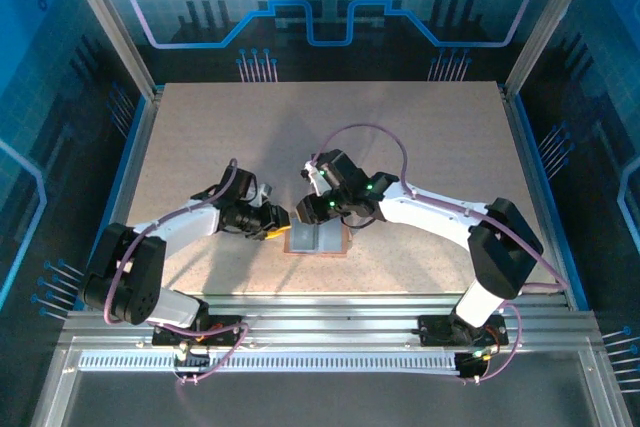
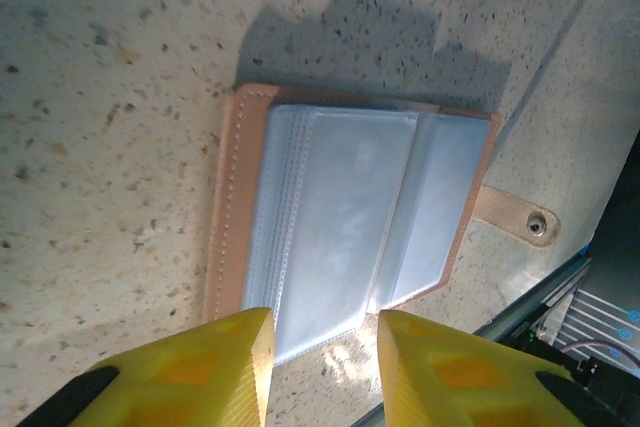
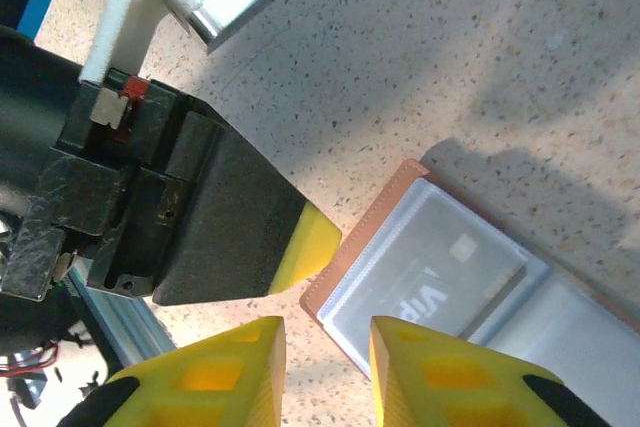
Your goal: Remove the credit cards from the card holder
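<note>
While spread flat at near edge of speckled bench (image 1: 220,147), flanked by left gripper (image 2: 323,335) and right gripper (image 3: 326,335), narrowly parted, empty: stitched tan card holder (image 2: 345,212), glossy sleeves (image 3: 580,327), card (image 3: 450,262) inside.

Tan card holder (image 2: 232,197), seemingly grey-blue inside

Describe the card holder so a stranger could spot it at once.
Start at the speckled table and go to its near middle, between the left gripper and the right gripper. There lies the card holder, opened flat. Its tan edge, grey-blue clear sleeves and snap tab set it apart.
</note>
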You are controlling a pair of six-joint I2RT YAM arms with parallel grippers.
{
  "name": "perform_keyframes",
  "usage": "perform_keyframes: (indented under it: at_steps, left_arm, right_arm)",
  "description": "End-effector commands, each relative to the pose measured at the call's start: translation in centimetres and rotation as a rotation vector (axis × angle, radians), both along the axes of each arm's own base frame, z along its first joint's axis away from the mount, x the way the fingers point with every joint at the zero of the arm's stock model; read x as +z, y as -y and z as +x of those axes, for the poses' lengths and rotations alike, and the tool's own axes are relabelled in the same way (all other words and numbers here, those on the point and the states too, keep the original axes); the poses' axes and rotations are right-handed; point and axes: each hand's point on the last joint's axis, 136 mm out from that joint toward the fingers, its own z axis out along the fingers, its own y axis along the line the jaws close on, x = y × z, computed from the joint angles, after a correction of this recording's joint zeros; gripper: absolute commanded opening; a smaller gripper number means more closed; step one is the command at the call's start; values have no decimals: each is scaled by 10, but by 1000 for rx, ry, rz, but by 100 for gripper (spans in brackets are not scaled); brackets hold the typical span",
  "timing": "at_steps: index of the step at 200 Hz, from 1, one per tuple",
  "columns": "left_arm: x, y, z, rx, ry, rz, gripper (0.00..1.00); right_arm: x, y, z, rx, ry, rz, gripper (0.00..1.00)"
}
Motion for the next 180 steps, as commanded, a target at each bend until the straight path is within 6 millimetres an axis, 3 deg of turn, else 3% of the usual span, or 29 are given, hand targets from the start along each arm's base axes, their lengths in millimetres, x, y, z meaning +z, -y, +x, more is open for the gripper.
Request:
perform_keyframes:
  at_steps: [1, 105, 180]
  left_arm:
    - [7, 1, 2, -7, 9, -17, 31]
    - [-19, 9, -10, -20, -46, -71, 16]
    - [-28, 14, -13, -34, -68, -71, 13]
  right_arm:
    - [-19, -7, -8, -61, -131, 0, 28]
    - [-73, -18, -12, -115, -342, -78, 28]
    - [-90, -14, -21, -127, -395, -82, 25]
